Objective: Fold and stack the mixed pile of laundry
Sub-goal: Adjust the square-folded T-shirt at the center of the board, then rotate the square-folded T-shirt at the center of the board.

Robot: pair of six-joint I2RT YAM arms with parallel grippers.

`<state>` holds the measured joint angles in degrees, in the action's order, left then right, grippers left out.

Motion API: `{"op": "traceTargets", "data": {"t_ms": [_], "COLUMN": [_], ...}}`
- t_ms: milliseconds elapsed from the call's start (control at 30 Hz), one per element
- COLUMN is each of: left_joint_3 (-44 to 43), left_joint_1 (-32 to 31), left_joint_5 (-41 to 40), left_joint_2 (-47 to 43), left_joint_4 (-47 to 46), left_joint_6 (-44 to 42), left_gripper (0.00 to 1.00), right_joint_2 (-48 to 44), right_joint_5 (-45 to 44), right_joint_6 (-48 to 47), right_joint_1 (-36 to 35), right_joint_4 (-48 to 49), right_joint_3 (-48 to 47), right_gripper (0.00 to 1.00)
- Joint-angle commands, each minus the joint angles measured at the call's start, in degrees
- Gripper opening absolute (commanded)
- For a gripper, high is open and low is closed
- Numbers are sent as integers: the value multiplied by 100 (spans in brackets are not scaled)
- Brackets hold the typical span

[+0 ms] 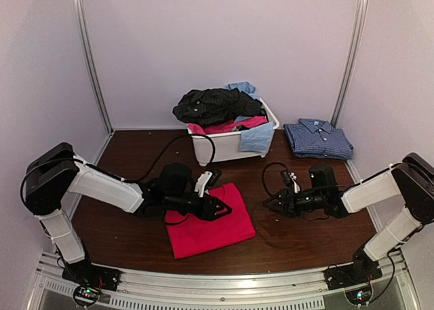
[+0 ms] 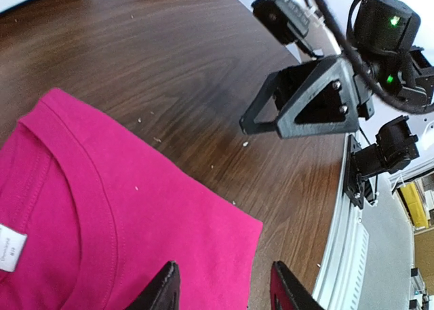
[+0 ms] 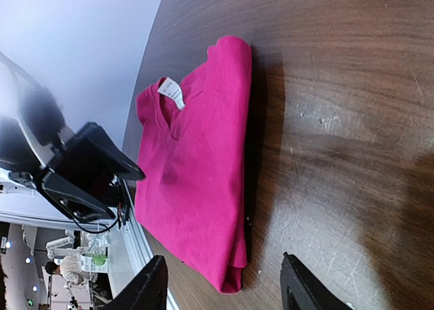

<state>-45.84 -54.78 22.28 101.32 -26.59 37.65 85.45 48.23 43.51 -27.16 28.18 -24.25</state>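
A folded bright pink-red shirt (image 1: 207, 222) lies flat on the brown table between the arms; it also shows in the left wrist view (image 2: 102, 222) and the right wrist view (image 3: 193, 167). My left gripper (image 1: 220, 207) hovers over its right part, open and empty (image 2: 224, 289). My right gripper (image 1: 268, 205) is open and empty (image 3: 224, 286), just right of the shirt. The rest of the laundry pile, a black pinstriped garment (image 1: 213, 106), light blue cloth (image 1: 256, 138) and pink cloth, fills the white tub (image 1: 224, 147). A folded blue checked shirt (image 1: 317, 139) lies at the back right.
The white tub stands at the back centre against the wall. Black cables (image 1: 166, 150) loop through the air along both arms. A metal rail (image 1: 224, 283) runs along the near edge. Walls close the back and sides.
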Motion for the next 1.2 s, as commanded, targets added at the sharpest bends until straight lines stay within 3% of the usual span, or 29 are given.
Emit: {"op": "traceTargets", "data": {"t_ms": [0,267,467,700,933,1033,1167], "left_joint_3": [-313,214,1103,1692,1875,1467,1092], "left_joint_1": [11,252,700,1323,1887,1893,1956], "left_joint_5": [-645,-1873,-1767,-1298,-385,-396,-987], "left_joint_2": [-718,-1518,-1640,-1318,-1587,-2039,-2390], "left_joint_4": [1019,2335,2121,1459,768,1450,2226], "left_joint_6": [-677,-133,485,719,368,-288,-815], "left_gripper": [47,45,40,37,43,46,55], "right_joint_2": [114,548,1617,2499,1896,1312,465], "right_joint_5": [-134,-510,-359,-393,-414,-643,-956], "right_joint_6": [-18,-904,-1305,-1209,-1153,-1461,-1865], "right_joint_1": [-308,-1134,-1586,-2164,-2774,-2546,-1931], "right_joint_4": [189,-942,-1164,-1062,-1462,-2060,-2623], "right_joint_3": [-45,-1198,-1957,-2019,-1822,-1917,-2074], "right_gripper": [52,41,32,27,28,32,36]}}
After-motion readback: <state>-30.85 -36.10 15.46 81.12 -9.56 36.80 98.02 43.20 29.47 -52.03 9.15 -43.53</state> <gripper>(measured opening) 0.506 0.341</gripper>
